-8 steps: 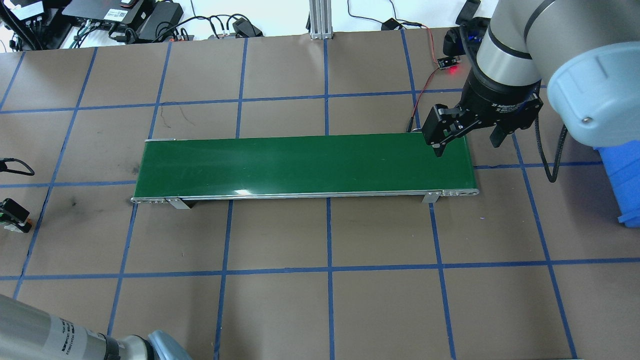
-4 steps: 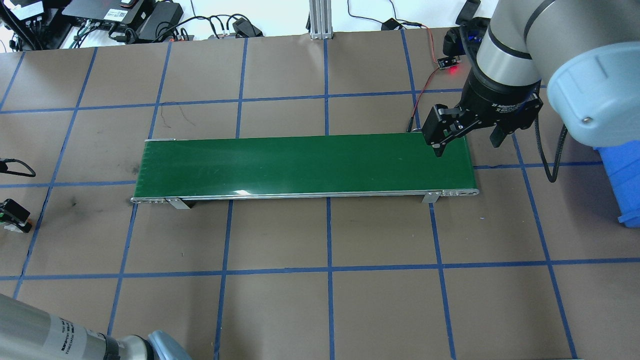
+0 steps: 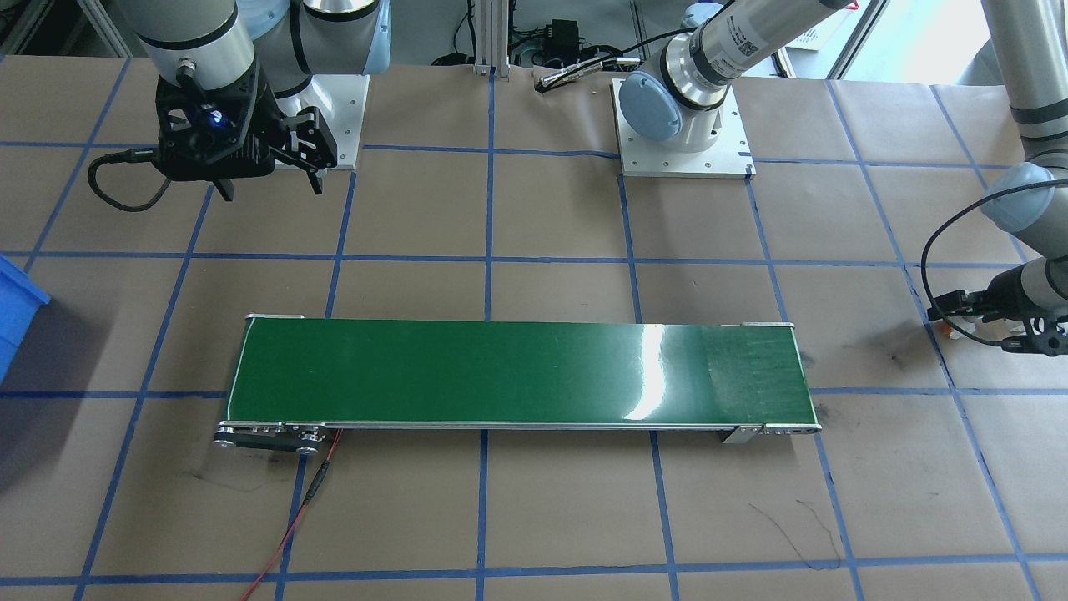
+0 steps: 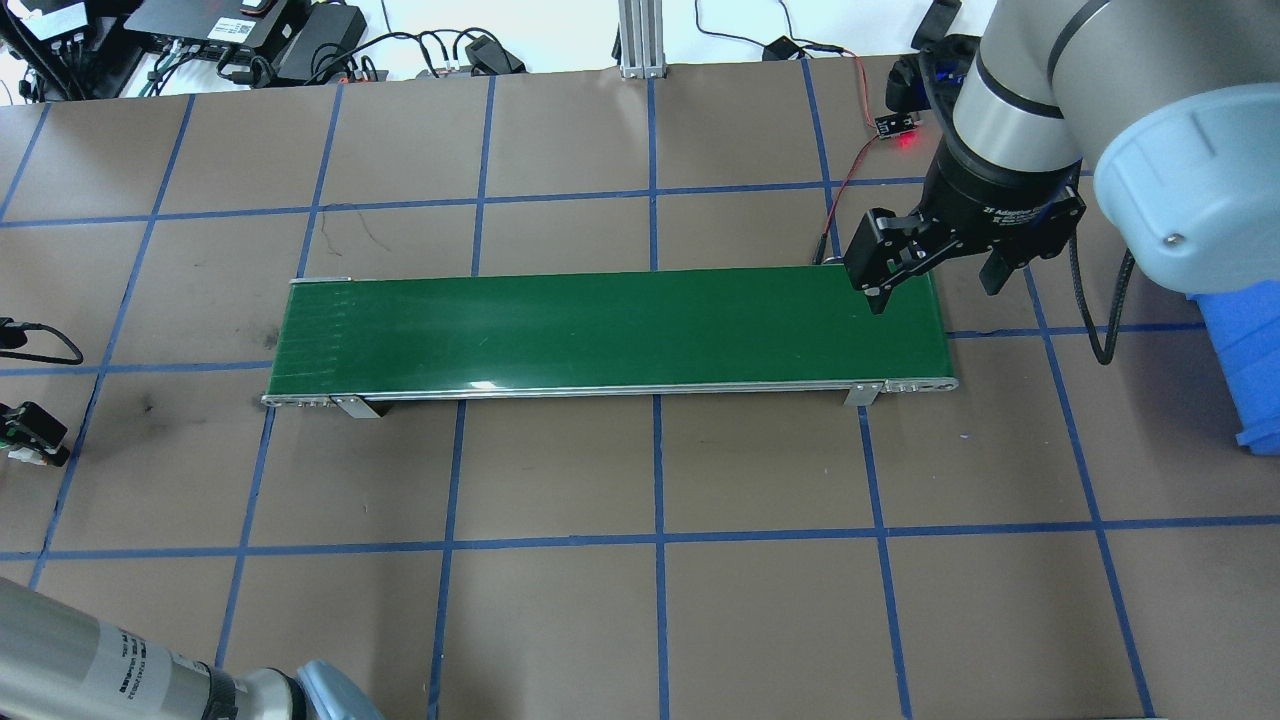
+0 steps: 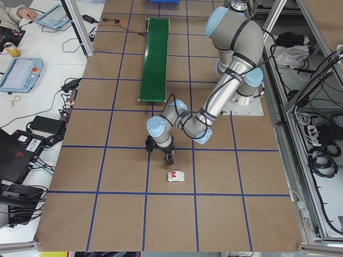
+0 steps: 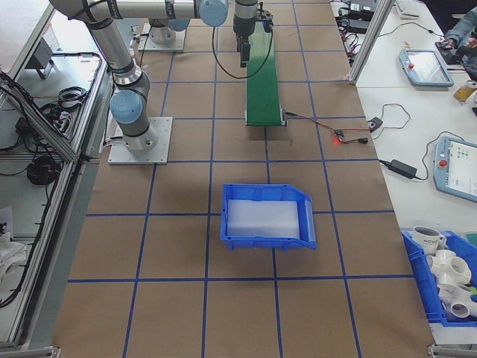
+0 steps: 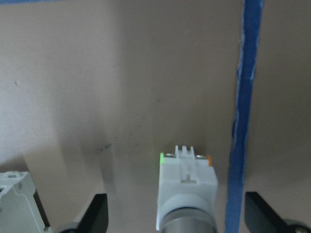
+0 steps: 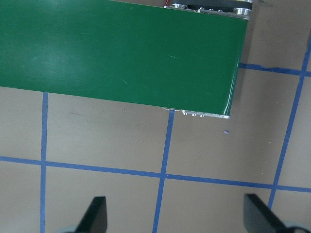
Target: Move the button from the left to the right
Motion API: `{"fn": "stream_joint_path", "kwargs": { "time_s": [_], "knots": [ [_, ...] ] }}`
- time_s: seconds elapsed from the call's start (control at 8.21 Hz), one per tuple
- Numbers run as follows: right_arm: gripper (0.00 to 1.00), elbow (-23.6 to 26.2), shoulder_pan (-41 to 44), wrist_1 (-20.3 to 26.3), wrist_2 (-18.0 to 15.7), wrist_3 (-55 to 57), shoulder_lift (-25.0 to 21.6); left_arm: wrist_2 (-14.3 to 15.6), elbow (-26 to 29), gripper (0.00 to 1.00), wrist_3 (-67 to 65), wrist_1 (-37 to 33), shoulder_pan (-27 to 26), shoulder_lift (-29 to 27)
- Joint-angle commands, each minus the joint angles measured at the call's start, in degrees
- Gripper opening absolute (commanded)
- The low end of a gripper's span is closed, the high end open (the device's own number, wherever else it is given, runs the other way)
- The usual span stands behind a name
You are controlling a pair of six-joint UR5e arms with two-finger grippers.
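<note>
The button [image 7: 187, 191] lies on the brown paper of the table [image 4: 560, 600], near the table's left end and well apart from the green conveyor belt [image 4: 610, 330]. In the left wrist view it lies on its side: the white body is in the middle, the round cap end points to the bottom of that view, toward the camera, and the end with the small orange part points away. Its long axis runs almost parallel to the blue tape line [image 7: 245, 116] just beside it. The left gripper [image 7: 176, 218] is spread wide; one fingertip is on each side of the button, and neither touches it. A white boxy part [image 7: 19, 201] lies near the left finger. The right gripper [image 4: 935, 285] hangs over the right end of the belt, fingers apart and holding nothing. A blue bin [image 6: 268, 216] stands beyond that end.
</note>
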Motion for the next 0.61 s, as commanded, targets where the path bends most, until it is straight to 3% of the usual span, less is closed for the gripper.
{"fn": "stream_joint_path", "kwargs": {
  "time_s": [0.0,0.37,0.49],
  "knots": [
    [1.0,0.0,0.0,0.0,0.0,0.0,0.0,-0.2,0.1,0.0,0.6,0.0,0.0,0.7],
    [1.0,0.0,0.0,0.0,0.1,0.0,0.0,-0.1,0.3,0.0,0.4,-2.4,-0.1,3.9],
    [1.0,0.0,0.0,0.0,0.0,0.0,0.1,-0.2,0.8,0.0,0.1,-7.0,-0.8,6.9]
  ]
}}
